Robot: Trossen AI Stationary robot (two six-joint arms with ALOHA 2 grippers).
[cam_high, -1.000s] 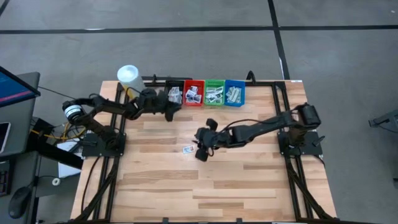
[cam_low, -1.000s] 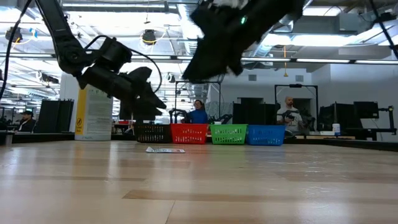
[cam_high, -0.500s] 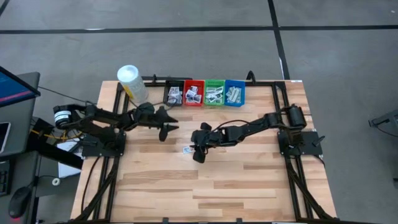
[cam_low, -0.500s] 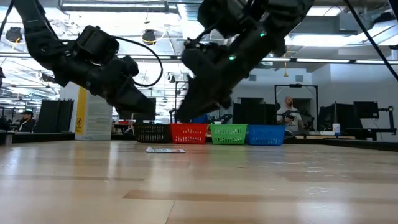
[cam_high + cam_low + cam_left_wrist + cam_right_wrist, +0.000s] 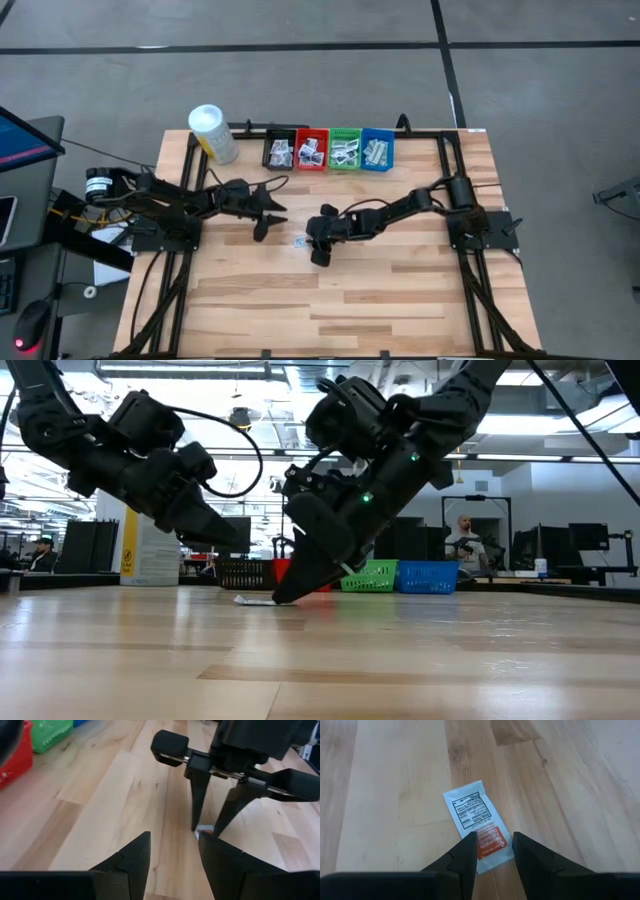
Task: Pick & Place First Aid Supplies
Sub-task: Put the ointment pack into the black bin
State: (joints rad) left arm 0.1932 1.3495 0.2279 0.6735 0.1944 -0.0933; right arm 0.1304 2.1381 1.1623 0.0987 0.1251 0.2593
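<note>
A small flat white packet [image 5: 477,825] with black print and a red label at one end lies flat on the wooden table [image 5: 400,290], left of its middle [image 5: 299,241]. My right gripper [image 5: 494,845] is open and slants down at it, with one fingertip on either side of the packet's red end. My left gripper [image 5: 174,850] is open and holds nothing. It hangs above the table to the packet's left [image 5: 268,215] and points toward the right gripper [image 5: 205,820]. My right gripper comes at the packet's red end [image 5: 492,851] slanting down from the table's right side. In the low view its fingertips [image 5: 282,597] are down at table level. Whether they touch the packet, I cannot tell. The packet lies flat on the table.
A black bin [image 5: 279,151], a red bin [image 5: 311,150], a green bin [image 5: 345,150] and a blue bin [image 5: 377,150] stand in a row at the far edge, each holding packets. A white bottle [image 5: 212,132] stands at the far left. People sit in the room beyond.
My right gripper has sunk from well above the table to the packet and has tipped further downward. My left gripper has swung from the black bin toward the table's near side and the packet, rolling as it went. The packet has stayed where it was.
</note>
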